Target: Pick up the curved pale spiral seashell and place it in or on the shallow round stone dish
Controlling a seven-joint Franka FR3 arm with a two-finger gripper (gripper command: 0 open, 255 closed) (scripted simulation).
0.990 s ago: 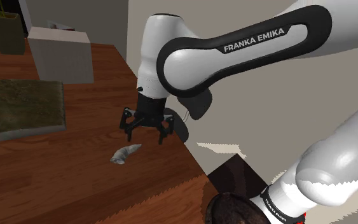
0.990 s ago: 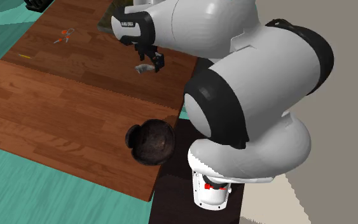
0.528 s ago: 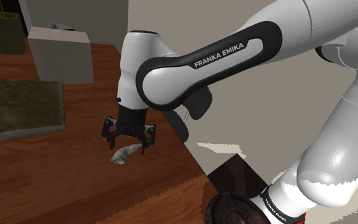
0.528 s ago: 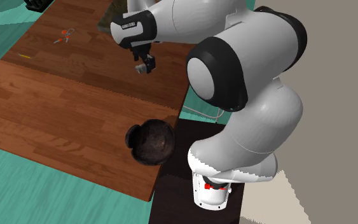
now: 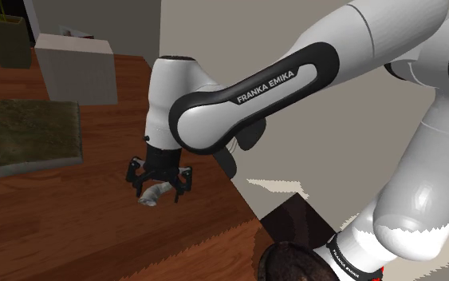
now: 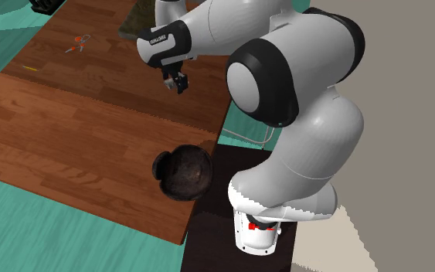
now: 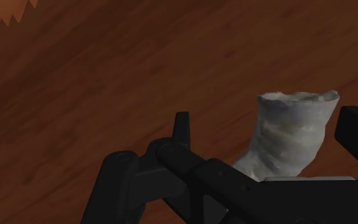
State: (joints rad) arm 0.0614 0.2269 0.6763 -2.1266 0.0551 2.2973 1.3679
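1. Gripper [image 7: 264,121]: black, low over the surface [image 5: 71,223]. Its 2 fingers [image 7: 181,130] stand open and clasp nothing.
2. Seashell [image 7: 292,137]: 1, pale grey-white and ridged, lying on the surface between the 2 fingers. It sits closer to one finger, and whether it touches that finger cannot be told. It also shows in the shoulder view [image 5: 152,194].
3. Dish [image 6: 183,171]: 1, round, dark and mottled, well apart from the fingers at the surface's edge, just beside the stand [image 6: 208,239].
4. Slab [image 5: 31,132]: 1, flat and grey-green, well apart from the fingers on the side away from the dish.
5. Box [image 5: 75,68]: 1, white, beyond the slab.
6. Pot [image 5: 3,40]: 1, dark olive, farthest from the fingers.
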